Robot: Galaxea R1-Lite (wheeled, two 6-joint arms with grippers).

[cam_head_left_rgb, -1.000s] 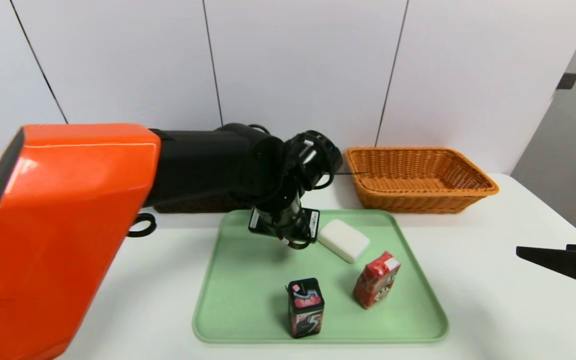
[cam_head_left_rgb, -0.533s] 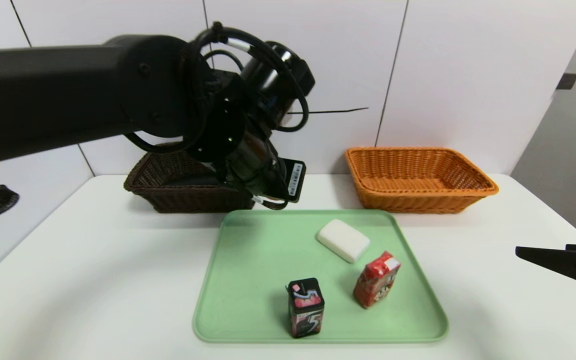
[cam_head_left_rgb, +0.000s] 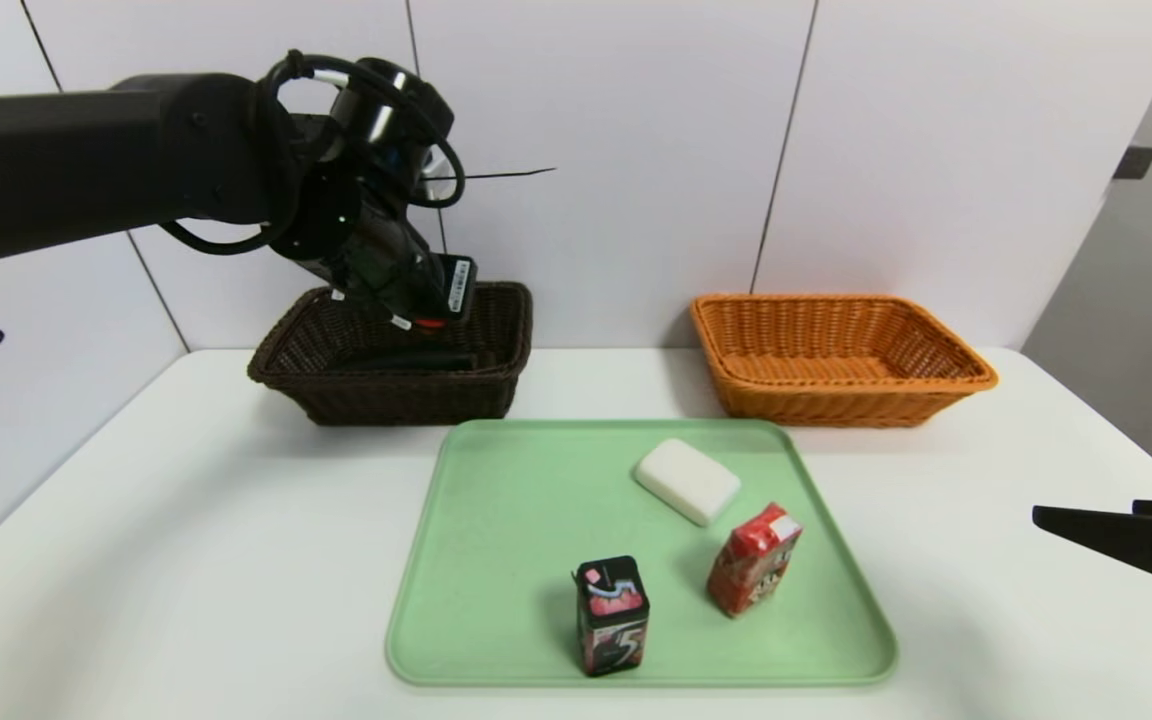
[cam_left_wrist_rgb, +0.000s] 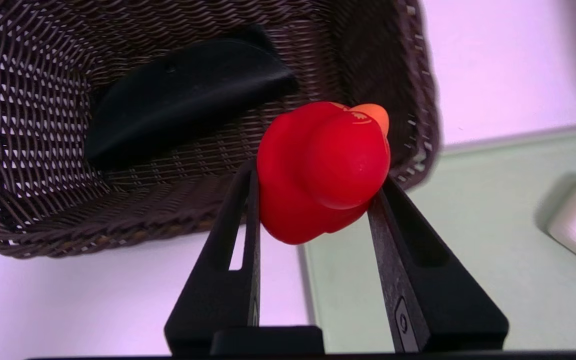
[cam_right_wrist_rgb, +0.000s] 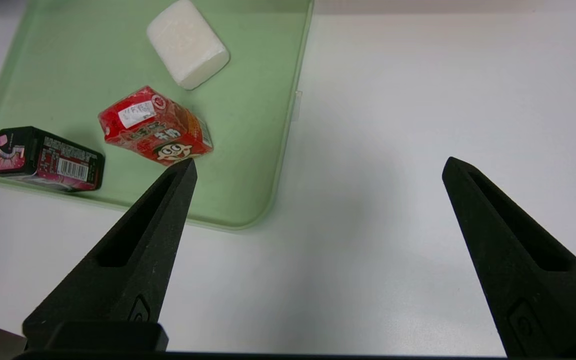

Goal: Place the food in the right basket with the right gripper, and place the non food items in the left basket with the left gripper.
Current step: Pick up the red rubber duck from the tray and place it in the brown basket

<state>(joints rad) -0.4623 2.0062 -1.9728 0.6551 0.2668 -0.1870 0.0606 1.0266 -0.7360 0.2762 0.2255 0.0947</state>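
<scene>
Red piece in the left gripper, above the dark basket; release appears next.

Left gripper (cam_left_wrist_rgb: 318,200): clamped on the small red piece (cam_left_wrist_rgb: 324,170), a finger against each side. Dark brown basket (cam_head_left_rgb: 406,398) lies below the hand; piece sits over its tray-side end, so the coming drop turns on clearing that near rim. Black pouch (cam_left_wrist_rgb: 188,95) in the basket, long axis along the basket's length, beside the spot under the piece. No obstacle seen between piece and basket floor; risk judged: a bounce off the rim. White block (cam_head_left_rgb: 688,481) on the green tray (cam_head_left_rgb: 496,560), well off to the hand's right, likely its next pick. Red carton (cam_head_left_rgb: 754,560) and black-pink pack (cam_head_left_rgb: 613,616) nearer the right gripper (cam_right_wrist_rgb: 318,162), parked spread and unladen beside the tray; orange basket (cam_head_left_rgb: 846,405) beyond it.
</scene>
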